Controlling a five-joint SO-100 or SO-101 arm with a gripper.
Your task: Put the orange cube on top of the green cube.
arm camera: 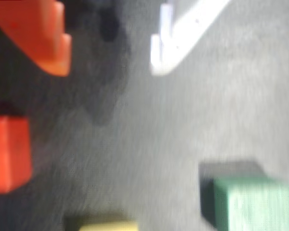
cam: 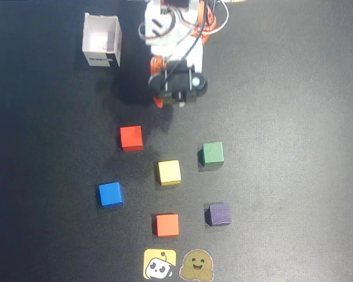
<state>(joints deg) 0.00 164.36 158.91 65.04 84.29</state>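
The orange cube (cam: 167, 225) sits near the front of the black mat, out of the wrist view. The green cube (cam: 212, 153) stands further back to the right and fills the lower right corner of the wrist view (arm camera: 250, 204). My gripper (cam: 164, 101) hangs at the back of the mat, well behind both cubes. In the wrist view the gripper (arm camera: 108, 67) is open: an orange finger (arm camera: 38, 33) at upper left, a white finger (arm camera: 173, 43) at upper right, only bare mat between them.
A red cube (cam: 131, 138) (arm camera: 7, 154), a yellow cube (cam: 168, 173) (arm camera: 106, 226), a blue cube (cam: 110, 194) and a purple cube (cam: 217, 214) are spread over the mat. An open white box (cam: 101, 41) stands at back left. Two stickers (cam: 176, 265) lie at the front edge.
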